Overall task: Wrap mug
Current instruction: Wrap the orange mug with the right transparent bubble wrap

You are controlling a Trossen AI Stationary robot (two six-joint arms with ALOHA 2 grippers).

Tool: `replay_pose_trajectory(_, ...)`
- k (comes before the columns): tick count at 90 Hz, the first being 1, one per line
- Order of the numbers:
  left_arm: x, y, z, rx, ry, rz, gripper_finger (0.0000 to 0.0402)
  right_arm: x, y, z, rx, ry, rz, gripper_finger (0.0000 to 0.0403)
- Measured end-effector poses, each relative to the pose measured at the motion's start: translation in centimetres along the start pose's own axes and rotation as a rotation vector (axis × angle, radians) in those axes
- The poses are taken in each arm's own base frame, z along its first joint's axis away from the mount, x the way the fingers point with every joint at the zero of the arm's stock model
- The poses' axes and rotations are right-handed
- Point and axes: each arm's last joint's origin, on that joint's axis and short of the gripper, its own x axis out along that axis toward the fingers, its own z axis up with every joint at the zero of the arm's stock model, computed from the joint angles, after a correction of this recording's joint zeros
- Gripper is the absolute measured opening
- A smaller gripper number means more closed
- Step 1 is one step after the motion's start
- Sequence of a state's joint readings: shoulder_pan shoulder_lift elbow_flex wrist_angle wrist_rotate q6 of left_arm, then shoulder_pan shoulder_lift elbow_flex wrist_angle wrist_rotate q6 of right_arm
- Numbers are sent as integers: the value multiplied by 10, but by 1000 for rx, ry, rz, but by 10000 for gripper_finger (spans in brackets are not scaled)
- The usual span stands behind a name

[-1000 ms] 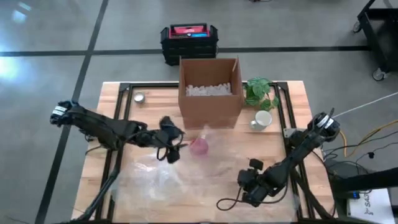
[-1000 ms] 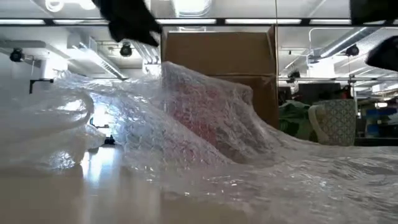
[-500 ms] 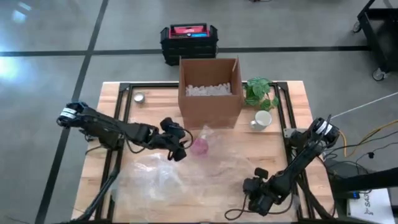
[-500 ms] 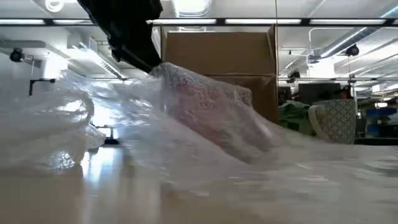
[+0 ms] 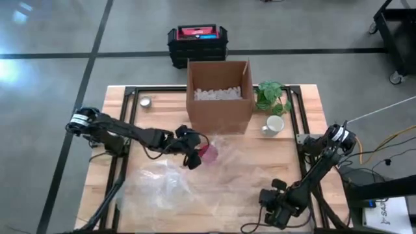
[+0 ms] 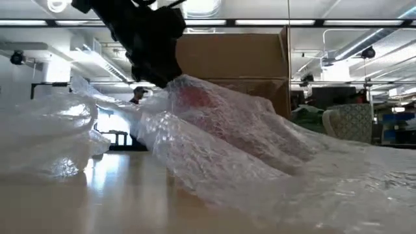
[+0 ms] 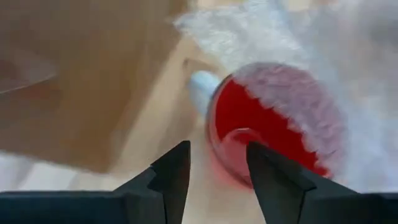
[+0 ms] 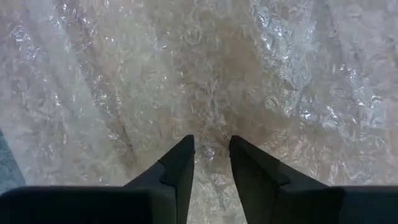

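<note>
A red mug [image 7: 273, 124] stands upright before the cardboard box, its mouth facing up and a pale handle [image 7: 200, 92] on its side. Clear bubble wrap [image 5: 214, 179] is spread across the table's middle and drapes over the mug's far part [image 6: 214, 107]. My left gripper [image 5: 194, 155] is open just left of the mug, with the mug's rim in the gap between its fingers. My right gripper [image 5: 268, 197] sits near the table's near right corner, open over the wrap. My left gripper comes at the mug's mouth rim [image 7: 231, 163] slanting down from the table's left; I cannot tell whether a finger touches it. My right gripper hangs open over the bubble wrap [image 8: 210, 149], near the sheet's near right part. The rest of the sheet lies on the table.
The open cardboard box [image 5: 218, 97] with white filler stands behind the mug. A green plant [image 5: 272, 96] and a white mug [image 5: 274, 125] are at the far right, and a small tin [image 5: 145, 101] at the far left. A black and red case [image 5: 197, 42] lies on the floor beyond.
My left gripper has gone toward the table's right edge, up to the mug's mouth. My right gripper has drawn back toward the near right corner, and the sheet over the mug has been pulled lower and more stretched.
</note>
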State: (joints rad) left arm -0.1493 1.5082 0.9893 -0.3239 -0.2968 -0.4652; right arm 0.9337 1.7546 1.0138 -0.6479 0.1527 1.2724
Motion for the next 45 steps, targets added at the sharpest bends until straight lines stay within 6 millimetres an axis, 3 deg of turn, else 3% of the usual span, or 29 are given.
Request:
replay_pose_trajectory(25, 20, 6, 5, -17, 93, -7, 168, 0, 0, 0, -3, -7, -1, 70)
replay_pose_trajectory(45, 50, 1, 4, 17, 243, 6, 142, 0, 0, 1, -15, -31, -8, 61)
